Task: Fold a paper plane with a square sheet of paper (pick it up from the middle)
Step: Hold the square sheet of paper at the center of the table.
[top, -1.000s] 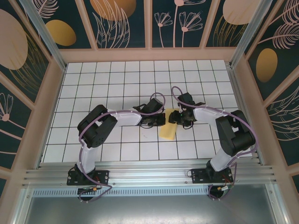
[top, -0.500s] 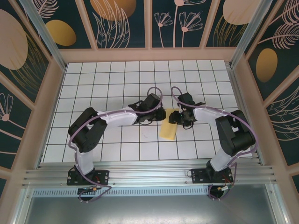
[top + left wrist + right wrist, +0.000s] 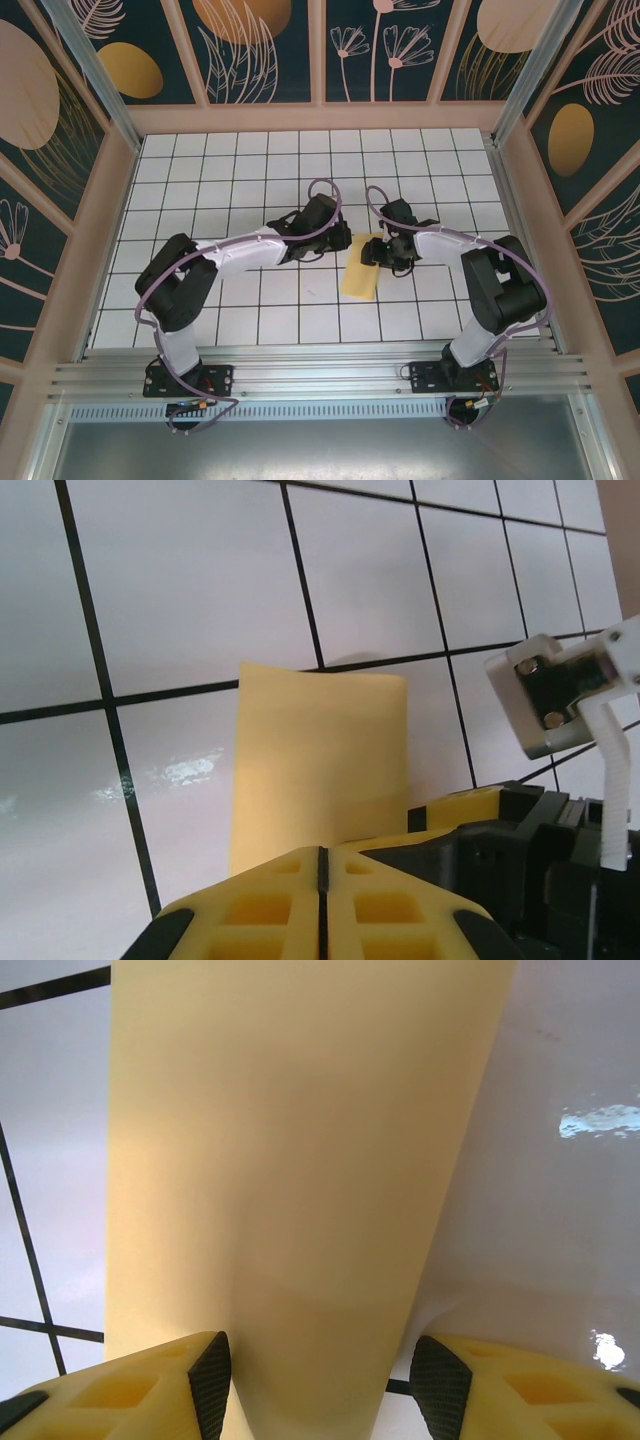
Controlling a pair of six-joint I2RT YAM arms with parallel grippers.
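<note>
Two arms hunched over the folded sheet of paper (image 3: 360,278)

Right gripper (image 3: 320,1360) has its fingers apart with the paper running between them, can't tell if it's actually pinching. Left gripper (image 3: 320,855) is clenched, paper just ahead of its tips. Both arms bend elbows outward, wrists nearly meeting. White gridded table (image 3: 250,180) underneath, dark floral wall panels (image 3: 260,50) around.

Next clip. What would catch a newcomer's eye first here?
The folded pale-yellow paper sits in the middle of the white gridded table, with a gripper on each side. The right gripper has its fingers apart, one over the sheet and the other beside one of its long edges. The left gripper is shut and empty just beside the paper.
</note>
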